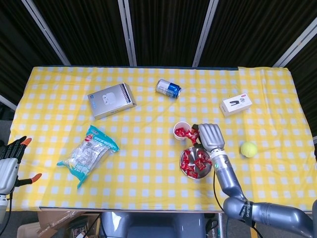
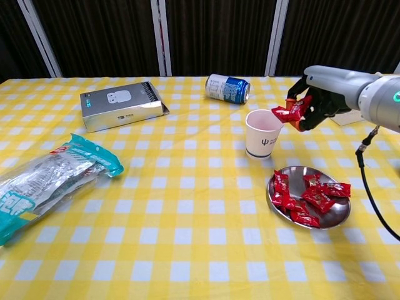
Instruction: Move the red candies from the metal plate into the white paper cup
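Observation:
My right hand [image 2: 314,100] [image 1: 210,136] holds a red candy [image 2: 290,111] in the air, just right of and slightly above the rim of the white paper cup [image 2: 262,133] [image 1: 182,131]. The cup stands upright and shows red candy inside in the head view. Below it the metal plate [image 2: 334,213] [image 1: 190,172] carries several red candies [image 2: 303,195] [image 1: 194,159]. My left hand [image 1: 11,154] hangs off the table's left edge, away from everything; its fingers are partly cut off by the frame.
A blue can [image 2: 227,87] lies on its side behind the cup. A grey box [image 2: 120,105] and a plastic snack bag [image 2: 47,178] are on the left. A white box [image 1: 236,104] and a tennis ball [image 1: 248,149] sit to the right.

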`<act>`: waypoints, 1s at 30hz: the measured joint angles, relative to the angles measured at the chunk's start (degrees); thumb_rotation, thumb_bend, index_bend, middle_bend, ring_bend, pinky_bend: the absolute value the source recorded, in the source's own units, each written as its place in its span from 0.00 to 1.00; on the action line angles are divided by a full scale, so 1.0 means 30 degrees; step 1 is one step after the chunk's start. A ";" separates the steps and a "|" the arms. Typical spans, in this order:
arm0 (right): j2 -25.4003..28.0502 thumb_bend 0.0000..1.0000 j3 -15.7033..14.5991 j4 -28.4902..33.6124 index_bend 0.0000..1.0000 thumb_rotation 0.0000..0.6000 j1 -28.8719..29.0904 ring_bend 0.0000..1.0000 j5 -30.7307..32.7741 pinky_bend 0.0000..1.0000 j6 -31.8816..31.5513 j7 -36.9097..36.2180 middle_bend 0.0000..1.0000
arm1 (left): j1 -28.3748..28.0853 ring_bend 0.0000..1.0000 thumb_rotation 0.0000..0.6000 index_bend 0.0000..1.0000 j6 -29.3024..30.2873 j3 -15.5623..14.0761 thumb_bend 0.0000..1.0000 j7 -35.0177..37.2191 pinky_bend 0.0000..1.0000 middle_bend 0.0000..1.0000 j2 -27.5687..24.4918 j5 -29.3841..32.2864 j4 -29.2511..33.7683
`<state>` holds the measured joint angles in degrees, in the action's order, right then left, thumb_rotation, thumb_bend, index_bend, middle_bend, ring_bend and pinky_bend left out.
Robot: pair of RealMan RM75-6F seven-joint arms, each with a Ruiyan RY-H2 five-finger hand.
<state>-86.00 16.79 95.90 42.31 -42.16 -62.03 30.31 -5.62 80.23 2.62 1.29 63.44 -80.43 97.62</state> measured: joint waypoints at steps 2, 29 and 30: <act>-0.0245 0.64 0.0074 -0.0464 0.63 1.00 0.0260 0.85 0.0201 0.95 0.0211 0.0040 0.83 | -0.0009 0.00 1.00 0.00 -0.0078 -0.0001 0.04 0.0042 0.00 0.00 -0.0035 0.0075 0.0008; -0.1462 0.57 0.0032 -0.2780 0.41 1.00 0.1621 0.85 0.0609 0.95 0.0826 -0.0170 0.83 | 0.0026 0.00 1.00 0.00 -0.0169 0.0027 0.04 0.0312 0.00 0.00 -0.0226 0.0307 0.0175; -0.1450 0.57 0.0005 -0.2729 0.41 1.00 0.1621 0.85 0.0607 0.95 0.0785 -0.0140 0.83 | 0.0019 0.00 1.00 0.00 -0.0168 0.0035 0.04 0.0276 0.00 0.00 -0.0225 0.0315 0.0202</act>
<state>-90.35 16.80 87.71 47.17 -40.34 -59.68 29.89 -5.57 79.72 2.72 2.12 62.76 -79.49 98.22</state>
